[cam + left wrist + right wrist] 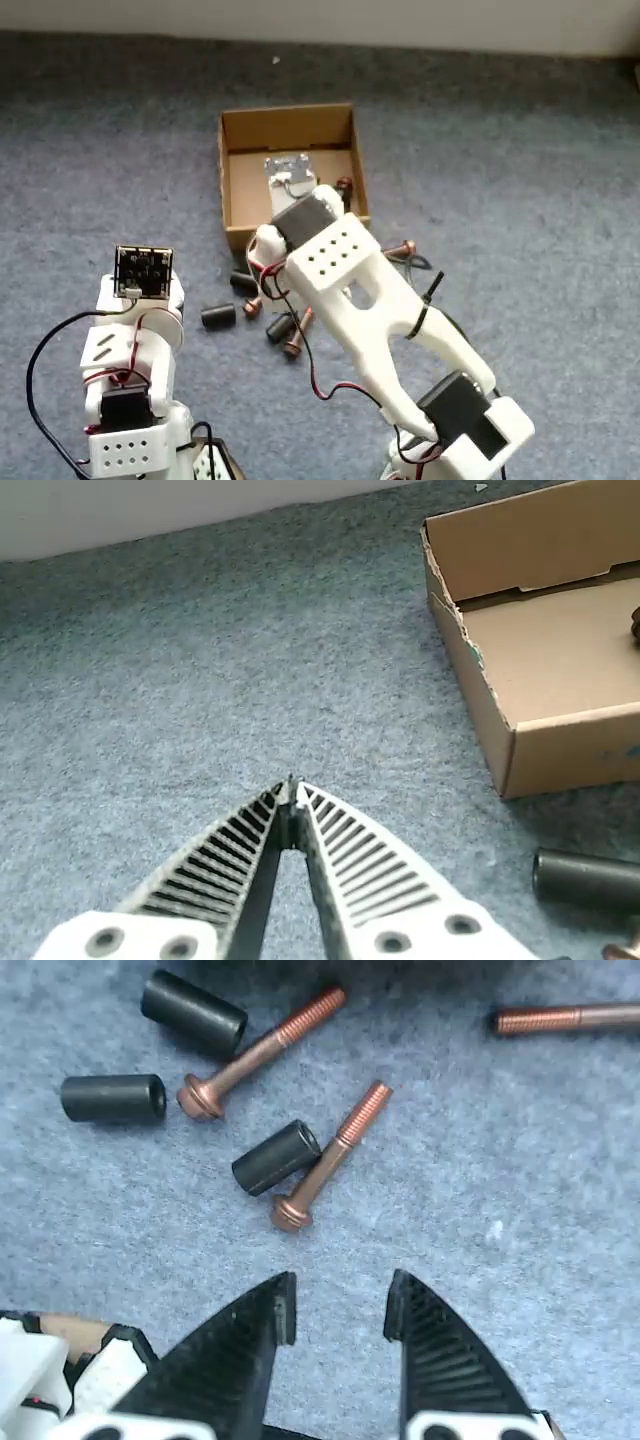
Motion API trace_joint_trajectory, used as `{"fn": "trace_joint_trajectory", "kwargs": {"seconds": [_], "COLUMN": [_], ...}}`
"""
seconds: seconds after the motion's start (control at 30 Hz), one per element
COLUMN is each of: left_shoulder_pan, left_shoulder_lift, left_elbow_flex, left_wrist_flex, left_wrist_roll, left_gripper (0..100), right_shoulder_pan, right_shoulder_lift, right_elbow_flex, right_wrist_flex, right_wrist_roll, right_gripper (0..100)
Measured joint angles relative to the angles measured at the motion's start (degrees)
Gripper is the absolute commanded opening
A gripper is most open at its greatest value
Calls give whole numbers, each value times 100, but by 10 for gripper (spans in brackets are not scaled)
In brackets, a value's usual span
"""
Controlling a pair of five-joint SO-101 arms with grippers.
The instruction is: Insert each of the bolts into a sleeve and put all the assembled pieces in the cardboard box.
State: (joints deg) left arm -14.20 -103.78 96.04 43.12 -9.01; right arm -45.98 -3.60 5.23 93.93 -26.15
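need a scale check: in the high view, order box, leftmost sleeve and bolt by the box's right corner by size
1. box
2. bolt: thinner than the sleeve, but clearly longer
3. leftmost sleeve

**Setting: grey-blue carpet bounded by a pale wall**

The ground is a grey-blue carpet (540,150) with a short, mottled pile, flecked in lighter and darker tones. In the high view it runs to the far side, where it meets a pale, off-white wall (400,18) along a straight line; the carpet darkens in a narrow band just beside this junction. A small white fleck (275,60) lies on the carpet near the wall. The left wrist view shows the junction as a slanting line. Light is soft and even, and shadows are faint. The right wrist view shows the fibrous pile close up, with a tiny pale speck (495,1230) on it.
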Motion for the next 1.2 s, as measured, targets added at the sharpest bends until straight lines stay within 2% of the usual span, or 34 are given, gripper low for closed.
{"fn": "trace_joint_trajectory", "kwargs": {"seconds": [0.27, 0.47, 0.7, 0.9, 1.2], "left_shoulder_pan": [0, 0, 0, 0, 0], "left_shoulder_lift": [0, 0, 0, 0, 0], "left_elbow_flex": [0, 0, 0, 0, 0], "left_wrist_flex": [0, 0, 0, 0, 0], "left_wrist_roll": [0, 0, 0, 0, 0], "left_gripper": [7, 7, 7, 7, 7], "right_shoulder_pan": [-62, -105, -607, -730, -721], "right_shoulder_lift": [0, -9, -9, -9, -44], "right_elbow_flex": [1459, 2022, 2224, 2629, 2822], "right_wrist_flex": [-1811, -2769, -3314, -3903, -3982], "right_wrist_roll": [-738, -1319, -1670, -1670, -1670], "right_gripper": [145, 145, 145, 145, 145]}}
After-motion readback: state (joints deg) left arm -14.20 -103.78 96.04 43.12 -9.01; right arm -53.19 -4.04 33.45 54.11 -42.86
